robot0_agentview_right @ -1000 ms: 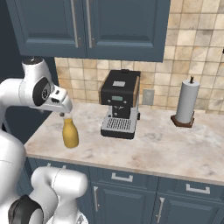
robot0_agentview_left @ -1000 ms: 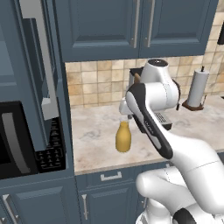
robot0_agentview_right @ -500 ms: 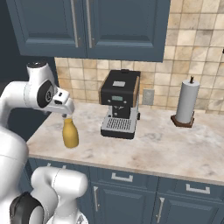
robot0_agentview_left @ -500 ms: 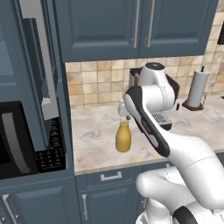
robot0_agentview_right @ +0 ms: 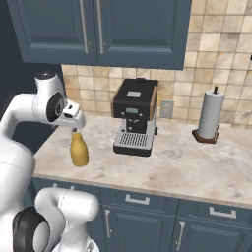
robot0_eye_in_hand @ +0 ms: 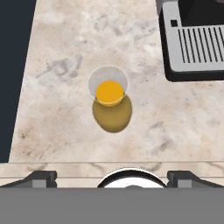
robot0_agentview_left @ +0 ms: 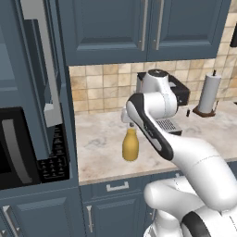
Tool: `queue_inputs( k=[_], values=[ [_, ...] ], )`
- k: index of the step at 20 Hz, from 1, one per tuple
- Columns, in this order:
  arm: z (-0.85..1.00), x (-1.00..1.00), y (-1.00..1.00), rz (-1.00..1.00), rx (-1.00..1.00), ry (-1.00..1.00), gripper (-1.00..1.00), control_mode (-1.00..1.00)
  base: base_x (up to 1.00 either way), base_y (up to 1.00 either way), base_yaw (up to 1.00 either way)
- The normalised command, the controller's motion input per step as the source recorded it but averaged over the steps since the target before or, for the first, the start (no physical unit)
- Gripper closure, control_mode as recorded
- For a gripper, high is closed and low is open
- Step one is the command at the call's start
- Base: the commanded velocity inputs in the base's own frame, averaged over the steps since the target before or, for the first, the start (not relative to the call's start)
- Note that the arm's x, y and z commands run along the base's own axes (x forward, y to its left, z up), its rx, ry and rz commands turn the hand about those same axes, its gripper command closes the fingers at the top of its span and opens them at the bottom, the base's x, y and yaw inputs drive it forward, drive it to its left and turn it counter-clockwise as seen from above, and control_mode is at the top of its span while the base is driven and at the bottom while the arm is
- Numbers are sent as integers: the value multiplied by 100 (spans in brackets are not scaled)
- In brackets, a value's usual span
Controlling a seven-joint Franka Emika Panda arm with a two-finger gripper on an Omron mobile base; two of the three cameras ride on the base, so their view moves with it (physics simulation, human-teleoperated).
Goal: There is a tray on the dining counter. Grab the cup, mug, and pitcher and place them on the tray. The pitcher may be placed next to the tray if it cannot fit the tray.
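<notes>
Marbled counter [robot0_agentview_right: 162, 170] runs under blue cabinets. Left of centre in the right base view I see the pitcher [robot0_agentview_right: 78, 150] upright near the front edge, with the gripper [robot0_agentview_right: 74, 129] spread wide directly above its neck. Risk as I judge it: an off-centre descent clips the neck, tipping it off the edge; the coffee machine [robot0_agentview_right: 134, 117] to the right is close enough for a swing-out collision.

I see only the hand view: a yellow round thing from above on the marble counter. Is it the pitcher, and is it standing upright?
Observer: Yes, the pitcher stands upright, a bottle shape with a narrow neck.
Operator: Where is the gripper relative to it?
Observer: The gripper hangs directly above the neck, open, not holding it.
Operator: What stands further along the counter?
Observer: Beyond the coffee machine, a paper towel roll stands on a dark holder near the tiled wall.
</notes>
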Motion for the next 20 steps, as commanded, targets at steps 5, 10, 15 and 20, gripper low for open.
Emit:
queue_inputs(
  k=[5,10,15,20],
  values=[
    [-19,31,7,0,0,2,-100,-100,0,0,0],
    [-16,26,1,0,0,1,-100,-100,0,0,0],
    [-14,24,0,0,0,2,-100,-100,0,0,0],
    [-14,16,0,0,0,0,-100,-100,0,0,0]
  ],
)
